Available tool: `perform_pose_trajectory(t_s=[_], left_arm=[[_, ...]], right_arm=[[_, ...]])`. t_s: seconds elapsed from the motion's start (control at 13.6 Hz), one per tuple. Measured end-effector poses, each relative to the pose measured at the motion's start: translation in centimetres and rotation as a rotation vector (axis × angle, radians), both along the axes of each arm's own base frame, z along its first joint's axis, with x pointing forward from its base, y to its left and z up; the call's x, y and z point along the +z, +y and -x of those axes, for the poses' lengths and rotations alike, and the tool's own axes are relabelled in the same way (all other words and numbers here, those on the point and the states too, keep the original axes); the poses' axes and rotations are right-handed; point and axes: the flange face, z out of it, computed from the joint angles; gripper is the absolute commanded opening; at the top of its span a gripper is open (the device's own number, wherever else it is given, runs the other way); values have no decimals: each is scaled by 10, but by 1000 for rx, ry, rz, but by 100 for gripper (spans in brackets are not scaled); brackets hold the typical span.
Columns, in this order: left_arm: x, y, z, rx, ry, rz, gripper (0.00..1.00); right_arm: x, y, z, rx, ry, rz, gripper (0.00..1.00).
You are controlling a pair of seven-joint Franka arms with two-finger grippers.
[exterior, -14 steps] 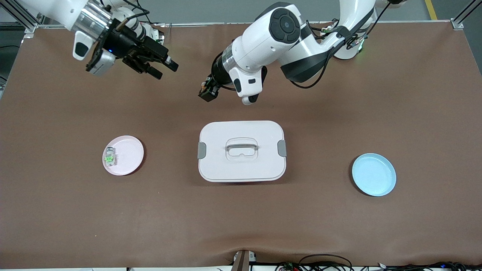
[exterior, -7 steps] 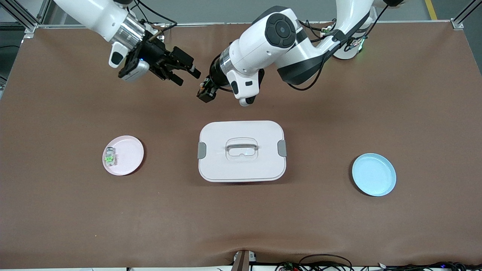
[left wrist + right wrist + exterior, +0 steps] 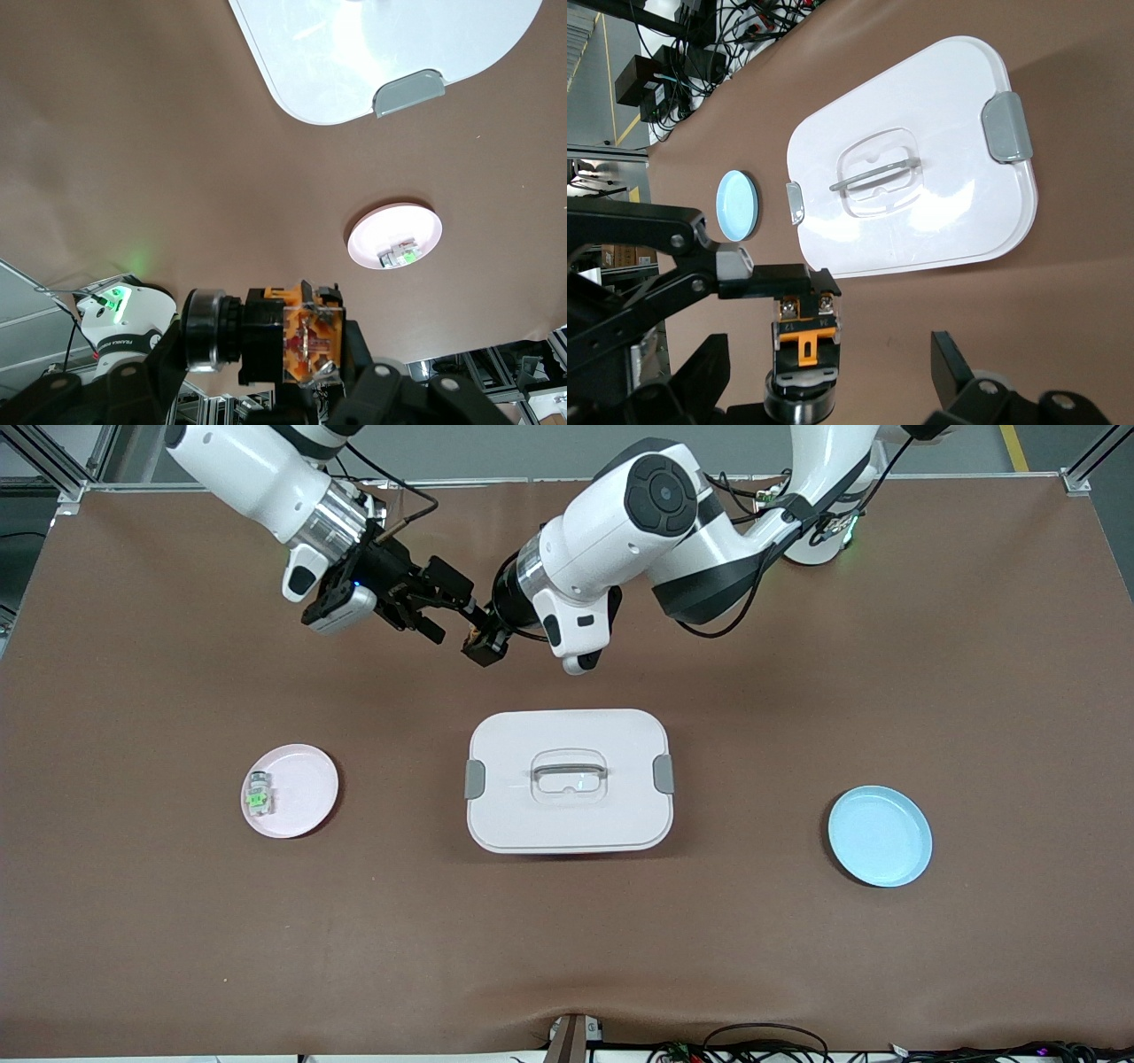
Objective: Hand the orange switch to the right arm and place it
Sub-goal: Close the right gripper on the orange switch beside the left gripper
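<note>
Front view: left end effector (image 3: pixel 485 640) clamps orange switch (image 3: pixel 483 646) btwn right end effector's (image 3: pixel 454 613) spread fingers.

Setting: robotics lab test cell, not a home or shop. Evidence: two white jointed arms (image 3: pixel 620 531) bolted along the 12 o'clock edge of a bench (image 3: pixel 797 974) covered in plain brown matting. Aluminium extrusion framing (image 3: pixel 1094 452) stands at the 1 and 11 o'clock corners. Loose cable bundles (image 3: pixel 762 1045) lie along the 6 o'clock edge. Grey floor with a yellow safety line (image 3: pixel 1014 447) at 1 o'clock. Right wrist view shows more cabling and black equipment boxes (image 3: pixel 642 84) off the bench. Props sparse and staged: white lidded box (image 3: pixel 568 780), pink dish (image 3: pixel 291 791), blue dish (image 3: pixel 880 835).
</note>
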Motion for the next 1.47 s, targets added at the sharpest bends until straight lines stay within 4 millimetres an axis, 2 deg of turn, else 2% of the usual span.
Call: perform_pose_trajectory(t_s=[0.74, 0.96, 1.18, 1.33, 1.4, 1.47], left_arm=[[-1, 0, -1, 1, 1, -1, 0], [-1, 0, -1, 1, 1, -1, 0], [0, 0, -1, 1, 0, 0, 0], [-2, -1, 0, -1, 3, -1, 0], [-2, -1, 0, 0, 3, 0, 0], [-2, -1, -1, 1, 1, 1, 0]], right_arm=[[-14, 13, -1, 1, -14, 11, 100], [-14, 13, -1, 1, -16, 11, 80], [-13, 13, -1, 1, -18, 10, 41], [-8, 17, 1, 5, -31, 1, 6], [-7, 18, 1, 0, -30, -4, 0], [-6, 17, 1, -5, -28, -7, 0]])
